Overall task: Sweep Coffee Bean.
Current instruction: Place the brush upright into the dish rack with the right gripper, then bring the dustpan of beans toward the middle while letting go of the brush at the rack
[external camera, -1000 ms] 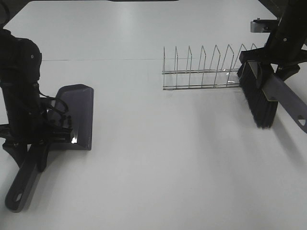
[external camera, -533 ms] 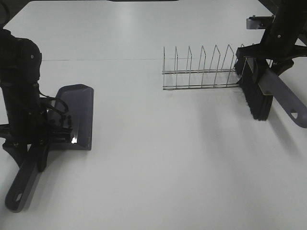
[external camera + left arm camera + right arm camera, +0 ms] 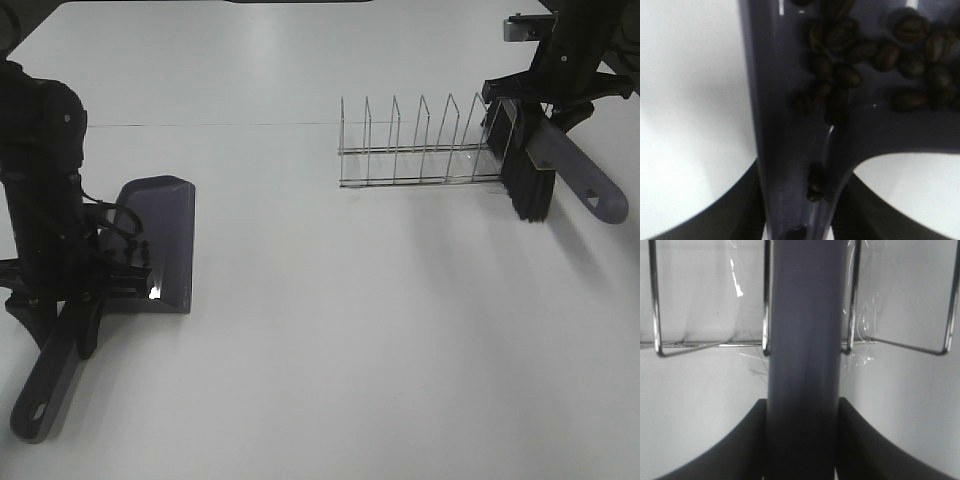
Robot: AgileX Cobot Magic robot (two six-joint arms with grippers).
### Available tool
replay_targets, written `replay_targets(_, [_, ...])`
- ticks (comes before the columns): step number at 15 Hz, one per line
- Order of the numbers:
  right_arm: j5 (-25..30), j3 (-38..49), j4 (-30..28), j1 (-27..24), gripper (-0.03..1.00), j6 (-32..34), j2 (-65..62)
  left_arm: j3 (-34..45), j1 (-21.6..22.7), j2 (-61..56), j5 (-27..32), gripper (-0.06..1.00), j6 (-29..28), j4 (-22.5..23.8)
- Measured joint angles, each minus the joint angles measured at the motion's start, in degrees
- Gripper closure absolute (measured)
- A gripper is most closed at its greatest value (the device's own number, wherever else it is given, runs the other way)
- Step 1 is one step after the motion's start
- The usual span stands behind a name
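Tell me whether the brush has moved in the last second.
Yes. The brush has shifted away from the camera and leftward, closing on the right end of the wire rack.

Your white table (image 3: 330, 340) carried two things: the dustpan (image 3: 168, 230) lay flat on it at the left, and the wire rack (image 3: 420, 152) stood well apart, right of centre.
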Motion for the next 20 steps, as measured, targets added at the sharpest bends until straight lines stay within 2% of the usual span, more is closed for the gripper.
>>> replay_targets(6, [-0.1, 0.0, 0.0, 0.0, 0.66, -0.4, 0.0, 0.0, 0.0, 0.0, 0.0, 0.62, 0.0, 0.0])
replay_targets(8, [-0.5, -0.1, 0.6, 0.0, 0.57, -0.9, 0.0, 0.0, 0.0, 0.0, 0.0, 0.62, 0.0, 0.0])
replay_targets(10, [-0.8, -0.1, 0.6, 0.0, 0.34, -1.2, -0.3, 0.0, 0.0, 0.0, 0.0, 0.62, 0.0, 0.0])
replay_targets(12, [-0.8, -0.1, 0.6, 0.0, 0.27, -1.4, -1.7, 0.0, 0.0, 0.0, 0.0, 0.62, 0.0, 0.0])
replay_targets(17, [-1.0, 1.8, 0.6, 0.0, 0.25, -1.5, -7.6, 0.0, 0.0, -0.2, -2.5, 0.62, 0.0, -2.5])
replay_targets(20, [-1.2, 6.9, 0.6, 0.0, 0.25, -1.5, -14.6, 0.0, 0.0, -0.2, -4.8, 0.62, -0.5, -4.0])
